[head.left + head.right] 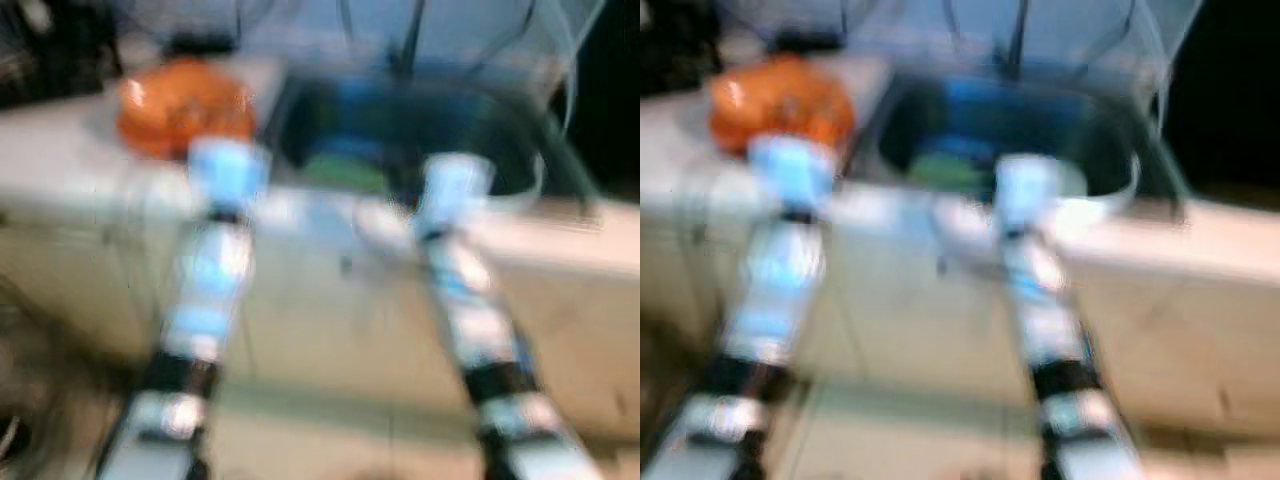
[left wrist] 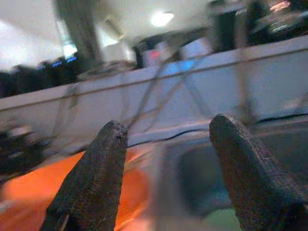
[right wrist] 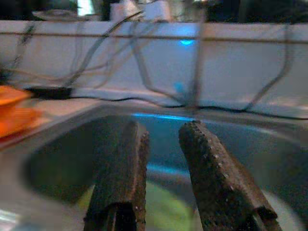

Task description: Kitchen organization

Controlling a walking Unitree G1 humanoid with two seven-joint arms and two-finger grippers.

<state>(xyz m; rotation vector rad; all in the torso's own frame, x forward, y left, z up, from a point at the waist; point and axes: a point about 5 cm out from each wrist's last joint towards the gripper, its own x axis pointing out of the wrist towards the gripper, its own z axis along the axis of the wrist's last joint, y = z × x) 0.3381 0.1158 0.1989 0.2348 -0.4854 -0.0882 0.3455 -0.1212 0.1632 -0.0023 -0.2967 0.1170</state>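
Observation:
The head views are blurred. A steel sink [image 1: 500, 130] is set in a pale counter, with something green [image 1: 345, 168] lying in it. An orange object [image 1: 185, 105] rests on the counter to the sink's left. Both silver arms reach forward at the counter's front edge. My left gripper [image 2: 168, 125] is open with nothing between its fingers, and it looks over the orange object [image 2: 33, 187] and the sink's left rim. My right gripper [image 3: 163, 127] is open by a narrower gap, also bare, and points into the sink above the green thing [image 3: 163, 207].
A low white wall with several dark cables [image 3: 144, 53] runs behind the sink. A pale curved rim, perhaps a bowl [image 1: 1110, 190], shows at the sink's right side. The pale cabinet front [image 1: 340, 320] stands between my arms, with floor below.

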